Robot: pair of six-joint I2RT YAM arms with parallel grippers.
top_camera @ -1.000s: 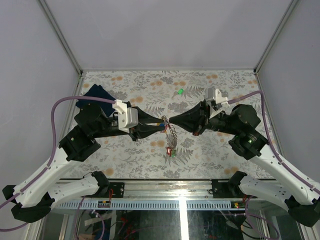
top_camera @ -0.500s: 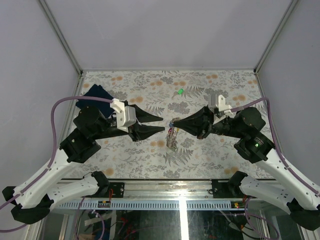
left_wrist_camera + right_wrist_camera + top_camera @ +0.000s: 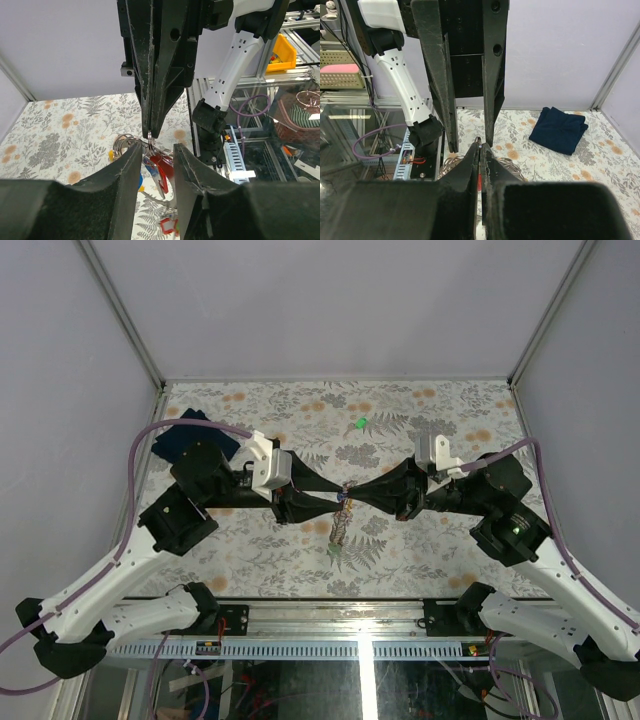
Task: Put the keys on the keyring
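One fern-print tabletop (image 3: 420, 540) with a green-tagged key (image 3: 360, 423), pale walls (image 3: 330, 300) around.

Left fingers (image 3: 125, 190) apart, right fingers (image 3: 465, 180) together

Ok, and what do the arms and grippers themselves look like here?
Both arms are alike: the left arm and right arm have white lower links and black joints. A purple cable runs along each, and each wrist carries a white camera housing. The left gripper and right gripper have long black fingers tapering to points.
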